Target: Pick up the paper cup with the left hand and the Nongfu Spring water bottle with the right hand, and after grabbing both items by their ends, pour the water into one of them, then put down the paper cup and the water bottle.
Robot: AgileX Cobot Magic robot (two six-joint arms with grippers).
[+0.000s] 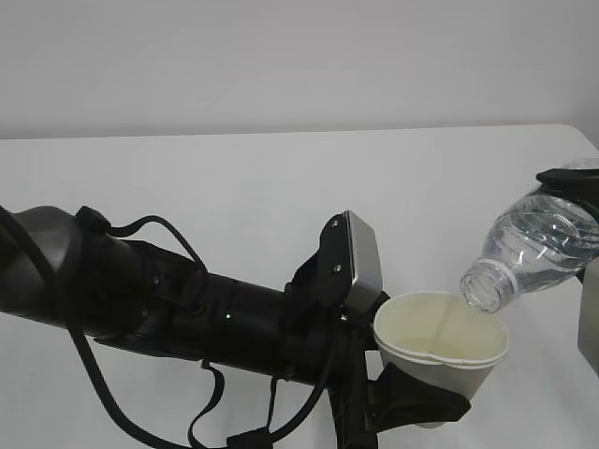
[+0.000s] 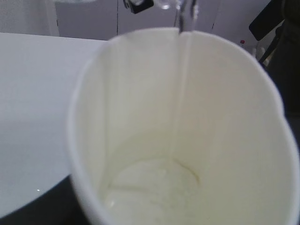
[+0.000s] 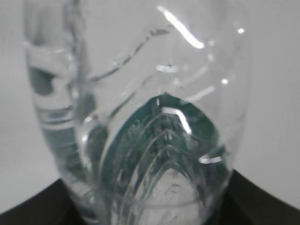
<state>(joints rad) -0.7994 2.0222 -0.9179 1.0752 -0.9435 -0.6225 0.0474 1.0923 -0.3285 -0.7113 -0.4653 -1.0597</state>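
My left gripper (image 1: 416, 400) is shut on the lower part of the paper cup (image 1: 440, 360), holding it upright above the table's front. In the left wrist view the cup (image 2: 140, 117) fills the frame, with one dark finger (image 2: 40, 211) at its lower left. My right gripper (image 1: 582, 224) is shut on the Nongfu Spring water bottle (image 1: 533, 248), which is tilted with its open neck over the cup's right rim. A thin stream of water (image 2: 180, 93) runs down the cup's inner wall to a shallow pool (image 2: 154, 187). The ribbed clear bottle (image 3: 140, 117) sits between black fingers (image 3: 262, 201).
The white table (image 1: 281, 187) stretches behind and to the left of both arms. The bulky black left arm (image 1: 140, 299) with loose cables lies across the front left. The table's far right corner (image 1: 576, 136) is close behind the bottle.
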